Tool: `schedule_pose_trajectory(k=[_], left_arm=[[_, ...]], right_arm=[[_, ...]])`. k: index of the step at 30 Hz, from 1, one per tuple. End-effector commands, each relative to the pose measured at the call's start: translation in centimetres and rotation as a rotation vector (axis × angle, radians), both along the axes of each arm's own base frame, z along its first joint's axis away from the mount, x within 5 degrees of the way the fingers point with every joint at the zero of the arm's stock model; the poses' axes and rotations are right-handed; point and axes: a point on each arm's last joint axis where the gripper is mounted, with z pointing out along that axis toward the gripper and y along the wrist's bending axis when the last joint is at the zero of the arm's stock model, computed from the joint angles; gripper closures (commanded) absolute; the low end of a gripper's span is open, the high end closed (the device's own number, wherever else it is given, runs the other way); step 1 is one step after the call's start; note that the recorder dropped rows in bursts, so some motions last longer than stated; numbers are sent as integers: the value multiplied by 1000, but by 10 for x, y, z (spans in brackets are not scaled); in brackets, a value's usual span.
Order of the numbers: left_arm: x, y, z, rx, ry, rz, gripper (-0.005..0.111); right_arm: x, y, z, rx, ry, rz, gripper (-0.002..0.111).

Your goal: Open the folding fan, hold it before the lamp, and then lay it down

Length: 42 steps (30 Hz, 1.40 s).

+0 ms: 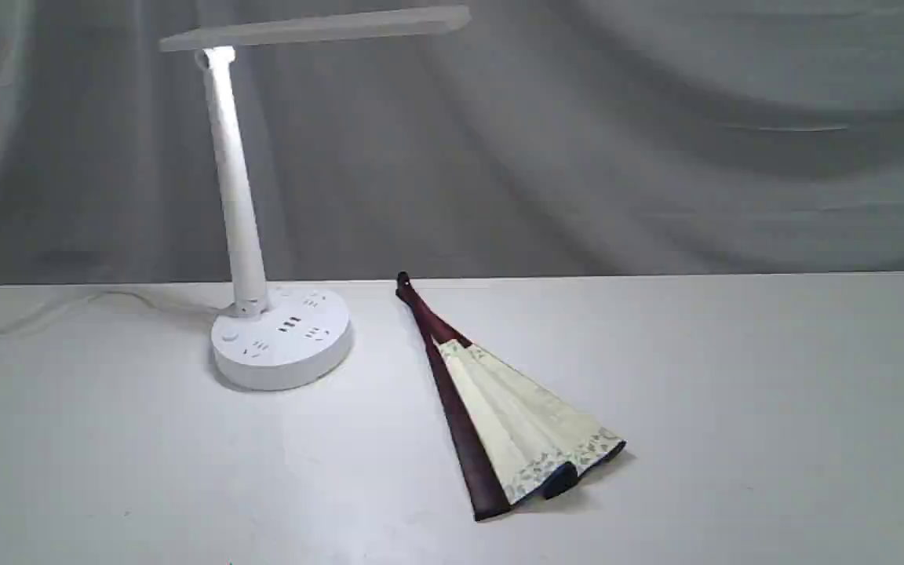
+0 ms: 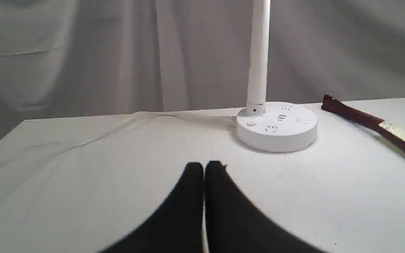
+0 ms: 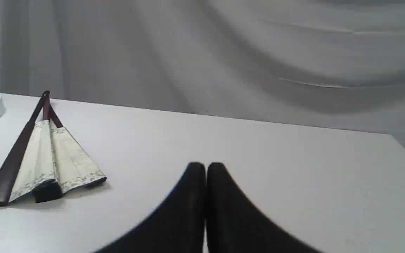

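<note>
from my station, neither arm is on the work. the left gripper (image 2: 204,170) has its jaws pressed together on nothing and hovers over bare table (image 1: 734,408) short of the lamp (image 1: 279,341). the right gripper (image 3: 206,170) is likewise closed and empty, well apart from the folding fan (image 1: 511,424). in the exterior view the fan lies flat on the table at about 4 o'clock from the lamp's round base. its pivot is aimed toward 11 o'clock, near that base, and its paper edge points toward 5 o'clock. it is spread only into a narrow wedge, with several pleats bunched near one dark guard. the lamp looks lit, with a glow at the top of its stem. i read this as no step visibly completed: the fan needs gripping and a full opening, then the hold in front of the lamp, then the laying down.
</note>
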Motion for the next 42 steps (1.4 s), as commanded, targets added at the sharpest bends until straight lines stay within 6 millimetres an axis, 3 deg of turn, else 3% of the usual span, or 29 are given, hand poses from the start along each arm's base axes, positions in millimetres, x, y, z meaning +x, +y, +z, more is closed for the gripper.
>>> schedule_pose_trajectory(k=[1, 14, 20, 25, 28, 33, 42], left_arm=[[0, 0, 1, -28, -27, -5, 107], [0, 0, 1, -28, -27, -5, 107], [0, 0, 8, -59, -101, 1, 107], [0, 1, 19, -180, -221, 4, 107], [0, 1, 17, -189, -185, 4, 107], [-5, 0, 42, -290, -231, -5, 107], [-29, -1, 93, -259, -146, -12, 107]], right_arm=[[0, 0, -1, 0, -2, 2, 108], [0, 0, -1, 3, -5, 1, 108], [0, 0, 9, -2, -107, 1, 108], [0, 0, 15, 74, -183, 0, 108], [-1, -1, 19, 168, -225, -2, 108], [-8, 2, 50, 177, -241, 22, 108], [-26, 8, 104, 156, -241, 61, 108]])
